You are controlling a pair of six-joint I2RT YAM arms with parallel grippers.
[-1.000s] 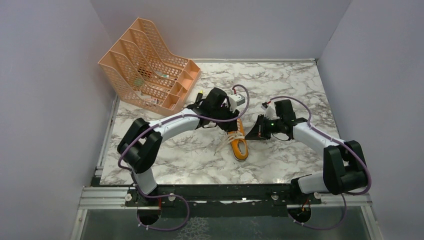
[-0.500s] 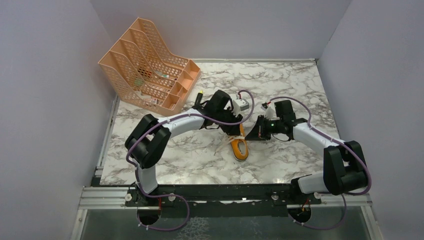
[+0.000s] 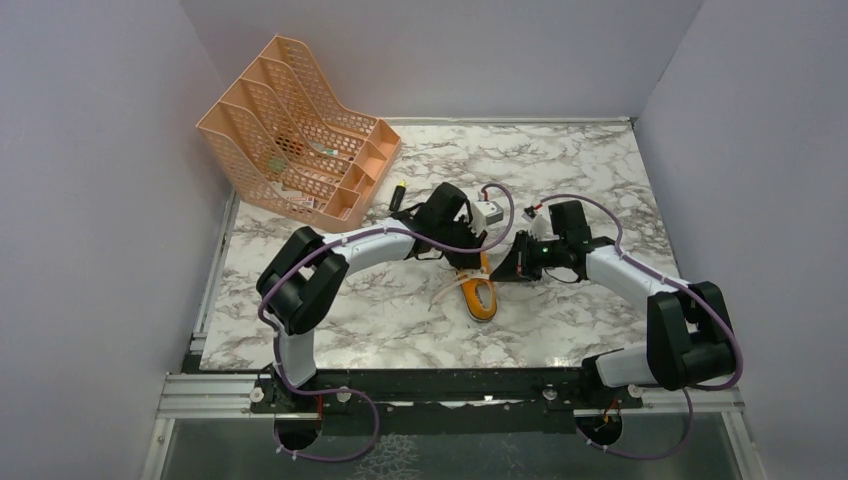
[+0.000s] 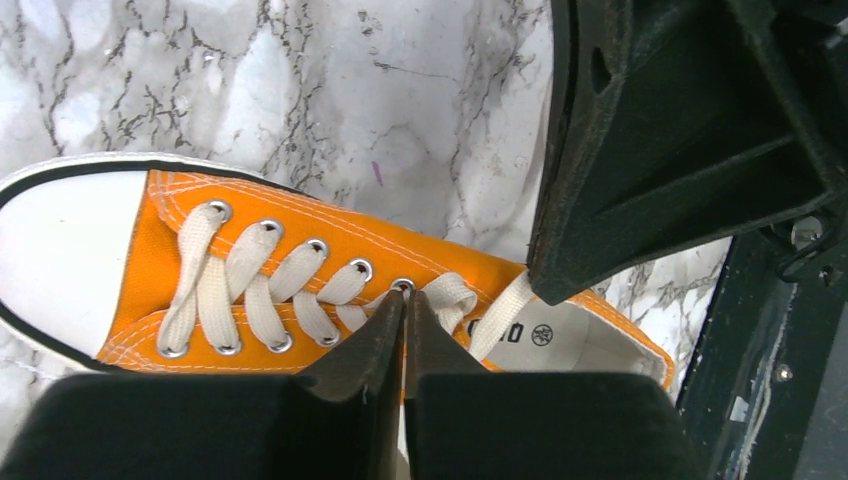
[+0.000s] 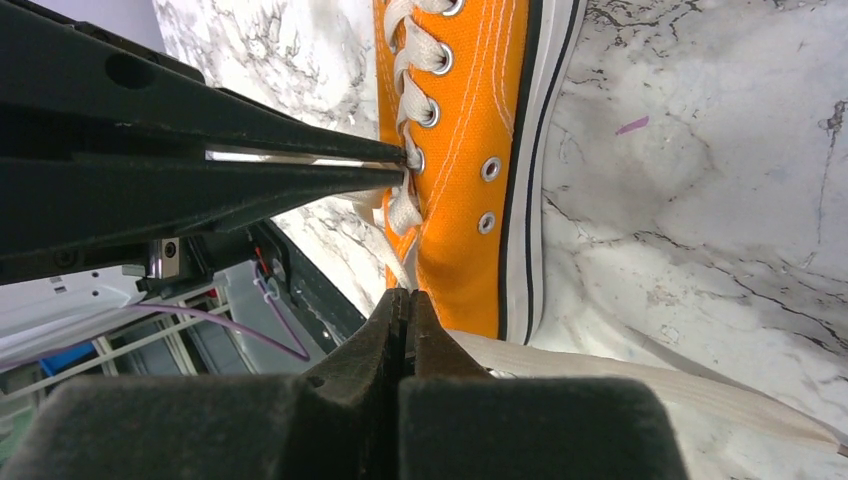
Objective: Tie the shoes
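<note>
One orange canvas sneaker, flat white laces, veined marble tabletop.

The table is white with grey wavy lines, like marble. An orange shoe lies near the middle, and its white laces trail onto the table beside it. A pale orange paper rack sits in the far left corner. A small stick with a yellow tip lies near the rack.
</note>
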